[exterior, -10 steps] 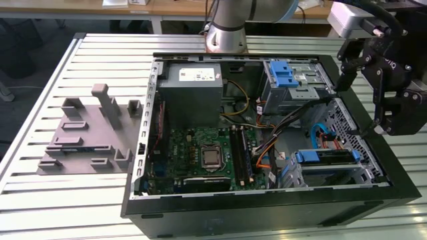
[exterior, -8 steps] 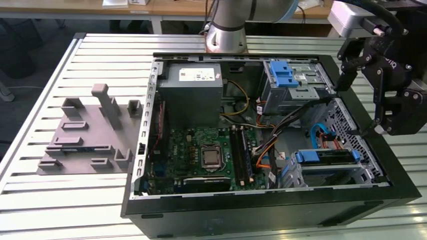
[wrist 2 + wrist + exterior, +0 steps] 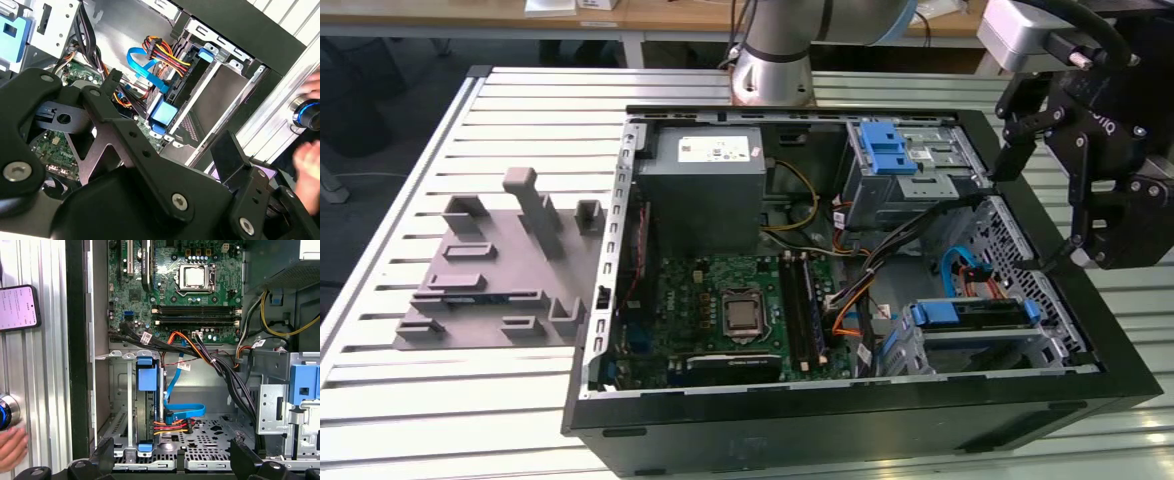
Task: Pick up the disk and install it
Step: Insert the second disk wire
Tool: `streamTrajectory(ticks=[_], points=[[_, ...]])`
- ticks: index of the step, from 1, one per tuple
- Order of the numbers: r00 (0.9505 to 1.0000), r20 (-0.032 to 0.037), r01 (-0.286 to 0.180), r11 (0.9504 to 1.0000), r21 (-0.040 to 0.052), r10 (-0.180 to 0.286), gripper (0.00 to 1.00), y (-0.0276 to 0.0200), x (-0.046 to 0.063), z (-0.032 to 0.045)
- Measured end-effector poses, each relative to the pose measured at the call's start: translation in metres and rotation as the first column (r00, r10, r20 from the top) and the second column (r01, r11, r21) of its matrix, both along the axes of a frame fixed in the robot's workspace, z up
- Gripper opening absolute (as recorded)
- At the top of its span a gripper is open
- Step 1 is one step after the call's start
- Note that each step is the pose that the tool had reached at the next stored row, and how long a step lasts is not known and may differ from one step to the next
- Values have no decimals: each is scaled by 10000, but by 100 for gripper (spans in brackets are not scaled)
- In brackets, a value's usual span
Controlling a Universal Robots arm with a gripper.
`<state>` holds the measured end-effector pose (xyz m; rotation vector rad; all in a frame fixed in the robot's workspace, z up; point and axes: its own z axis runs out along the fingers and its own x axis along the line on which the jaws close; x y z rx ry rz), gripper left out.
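The disk (image 3: pixel 970 313) sits on edge inside the lower drive bay of the open computer case (image 3: pixel 854 415), its blue bracket facing up. In both wrist views the disk's blue bracket (image 3: pixel 146 380) (image 3: pixel 163 114) shows in the bay, with a blue data cable and coloured power wires running to its end. My gripper (image 3: pixel 1030 215) hangs above the case's side at the exterior view's right, apart from the disk. It is open, and its two black fingertips (image 3: pixel 106 452) stand wide apart with nothing between them; the gripper (image 3: pixel 172 454) (image 3: pixel 170 112) looks down over the bay.
A grey power supply (image 3: pixel 707 185), a blue-latched drive cage (image 3: pixel 901 160) and the green motherboard (image 3: pixel 720 310) fill the case. A grey fixture (image 3: pixel 500 265) lies on the slatted table. A person's hand (image 3: pixel 12 447), a phone (image 3: pixel 17 307) and a blue-ringed knob (image 3: pixel 307 112) are beside the case.
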<state>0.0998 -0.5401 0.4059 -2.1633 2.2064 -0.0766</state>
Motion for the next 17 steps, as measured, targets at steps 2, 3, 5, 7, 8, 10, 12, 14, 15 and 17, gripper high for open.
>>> streamTrajectory(ticks=[2,3,5,7,8,10,12,14,15,17], points=[[10000,0,0,10000,0,0,98,0,0,0],[10000,0,0,10000,-1,0,98,0,0,1],[10000,0,0,10000,0,0,98,0,0,1],[10000,0,0,10000,0,0,98,0,0,2],[10000,0,0,10000,0,0,98,0,0,2],[10000,0,0,10000,0,0,91,0,0,2],[10000,0,0,10000,0,0,79,0,0,3],[10000,-3,0,10000,-1,0,73,0,0,2],[10000,-28,-1,10000,-1,1,73,0,0,-2],[9999,-148,-1,10000,-3,1,67,0,0,-18]])
